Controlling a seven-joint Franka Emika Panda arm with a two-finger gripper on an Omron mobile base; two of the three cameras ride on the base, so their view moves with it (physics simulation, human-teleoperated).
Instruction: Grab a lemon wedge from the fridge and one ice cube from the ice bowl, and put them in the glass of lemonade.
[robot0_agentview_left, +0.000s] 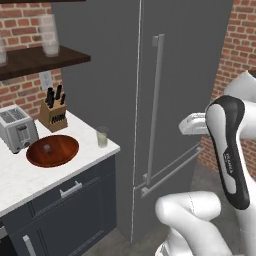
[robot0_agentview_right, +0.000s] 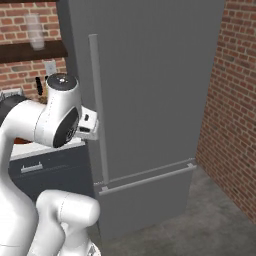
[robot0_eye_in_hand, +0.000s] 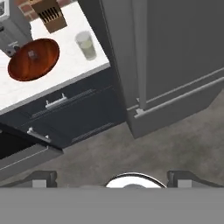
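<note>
From the left base we see the shut fridge (robot0_agentview_left: 150, 100) beside the counter (robot0_agentview_left: 20, 180). Our hand view adds the drawer fronts (robot0_eye_in_hand: 70, 109). The ice bowl (robot0_agentview_left: 52, 150) holds one cube (robot0_agentview_left: 48, 148); the glass of lemonade (robot0_agentview_left: 102, 136) stands near it. Our gripper (robot0_eye_in_hand: 112, 179) is spread wide, empty.
</note>
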